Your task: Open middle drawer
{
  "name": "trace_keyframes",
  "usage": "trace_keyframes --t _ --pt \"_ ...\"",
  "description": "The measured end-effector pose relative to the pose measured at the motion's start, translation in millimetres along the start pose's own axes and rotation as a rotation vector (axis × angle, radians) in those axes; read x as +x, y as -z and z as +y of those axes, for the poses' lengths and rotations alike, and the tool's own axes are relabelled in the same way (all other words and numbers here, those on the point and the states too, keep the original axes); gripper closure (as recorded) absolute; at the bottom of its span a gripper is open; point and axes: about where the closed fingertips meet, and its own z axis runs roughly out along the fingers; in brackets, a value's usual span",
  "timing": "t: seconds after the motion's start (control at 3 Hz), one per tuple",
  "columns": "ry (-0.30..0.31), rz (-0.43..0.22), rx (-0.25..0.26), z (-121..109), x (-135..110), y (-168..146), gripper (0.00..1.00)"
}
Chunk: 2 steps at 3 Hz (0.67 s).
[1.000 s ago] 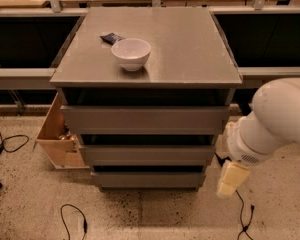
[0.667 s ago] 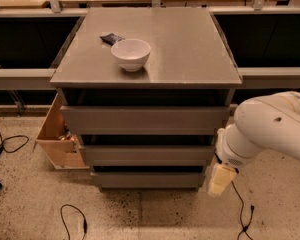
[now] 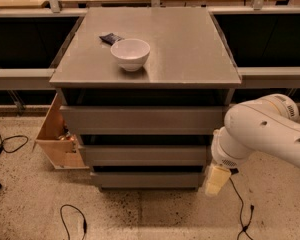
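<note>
A grey cabinet holds three stacked handleless drawer fronts. The middle drawer (image 3: 145, 155) is the mid-sized front, between the taller top front (image 3: 142, 120) and the smallest bottom front (image 3: 147, 179); all three look closed. My white arm comes in from the right. My gripper (image 3: 216, 180), cream-coloured, hangs down just right of the cabinet, level with the bottom front, touching no drawer.
A white bowl (image 3: 130, 54) and a small dark packet (image 3: 111, 38) sit on the cabinet top (image 3: 190, 49). A cardboard box (image 3: 57, 136) stands on the floor at the cabinet's left. Cables (image 3: 72, 219) lie on the speckled floor. Dark shelving flanks both sides.
My arm and gripper have moved left and slightly down, closer to the cabinet's right side. The drawers have not moved.
</note>
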Motion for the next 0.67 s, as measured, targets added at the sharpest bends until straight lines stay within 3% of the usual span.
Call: trace_keyframes --t 0.33,0.67 --pt "0.067 0.021 -0.01 4.1 -15.8 -54.0 0.0" --pt "0.143 0.035 0.006 -3.2 -32.0 -128.1 0.0"
